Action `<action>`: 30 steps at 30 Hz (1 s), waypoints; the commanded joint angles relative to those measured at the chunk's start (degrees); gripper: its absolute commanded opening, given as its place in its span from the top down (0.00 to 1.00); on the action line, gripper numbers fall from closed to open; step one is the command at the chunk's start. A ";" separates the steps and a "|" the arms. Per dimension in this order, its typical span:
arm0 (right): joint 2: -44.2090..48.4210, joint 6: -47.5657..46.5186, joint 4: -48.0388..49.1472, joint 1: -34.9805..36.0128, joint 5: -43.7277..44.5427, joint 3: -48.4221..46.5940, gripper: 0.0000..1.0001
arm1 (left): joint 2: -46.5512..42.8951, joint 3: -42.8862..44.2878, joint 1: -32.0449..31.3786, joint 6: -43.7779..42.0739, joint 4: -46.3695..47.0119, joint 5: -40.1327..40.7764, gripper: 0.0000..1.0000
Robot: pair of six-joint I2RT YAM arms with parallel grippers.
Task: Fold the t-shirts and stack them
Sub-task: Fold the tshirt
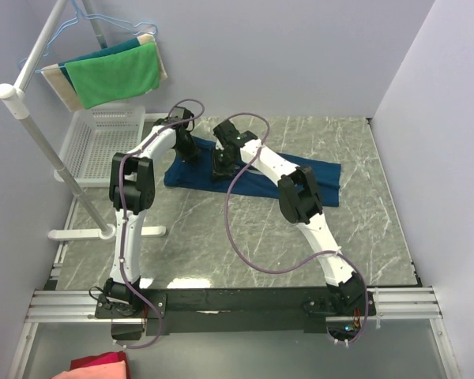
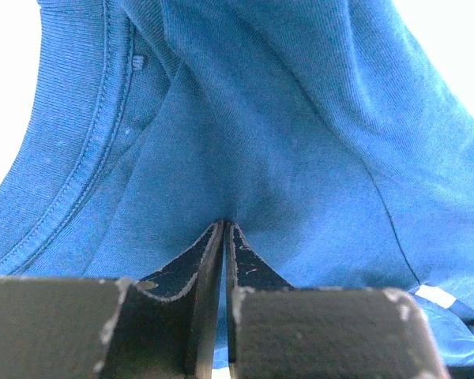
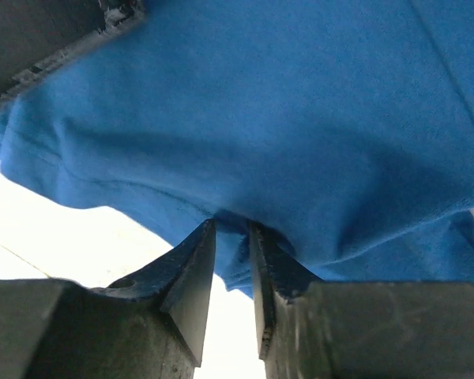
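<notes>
Hidden: the t-shirt (image 1: 300, 178) was folded into a band. Its left end lay under both wrists in the top view, and no chest print was seen.
Hard to read: a pale patch at the lower right of the left wrist view was cut off and could not be identified.
Left gripper (image 1: 186, 150): fingers were pressed nearly together, pinching a gather of shirt cloth just below the collar (image 2: 87, 150).
Right gripper (image 1: 221, 164): fingers were narrowly apart, over the shirt's cloth, not yet gripping it.
Position: the shirt lay on the tabletop (image 1: 221, 245), far of centre.
Long axis: it ran left to right, with the right end slightly nearer.
Edges: the right end lay well apart from the right edge. The basket (image 1: 95, 142) stood at the far left corner, near the left gripper.
Room: bare marble stretched from the shirt to the near edge.
</notes>
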State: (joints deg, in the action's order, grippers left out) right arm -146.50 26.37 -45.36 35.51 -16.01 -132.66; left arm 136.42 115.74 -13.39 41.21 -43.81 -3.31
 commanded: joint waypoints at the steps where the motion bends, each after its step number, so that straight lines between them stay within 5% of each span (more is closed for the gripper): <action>1: 4.36 0.17 -1.39 0.35 3.53 5.21 0.68 | 2.36 2.46 0.91 0.01 -4.26 3.13 0.86; 23: 8.86 -2.02 -4.03 0.62 0.63 17.78 0.77 | 8.42 11.61 3.81 3.08 -4.88 5.68 0.82; 30: 11.92 -3.69 -4.47 0.97 2.03 17.79 0.80 | 1.32 6.88 3.98 1.33 -3.04 5.59 0.84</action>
State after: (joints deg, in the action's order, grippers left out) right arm -138.43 25.39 -41.80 35.48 -14.87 -117.30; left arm 141.95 126.04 -10.61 44.16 -49.08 -2.09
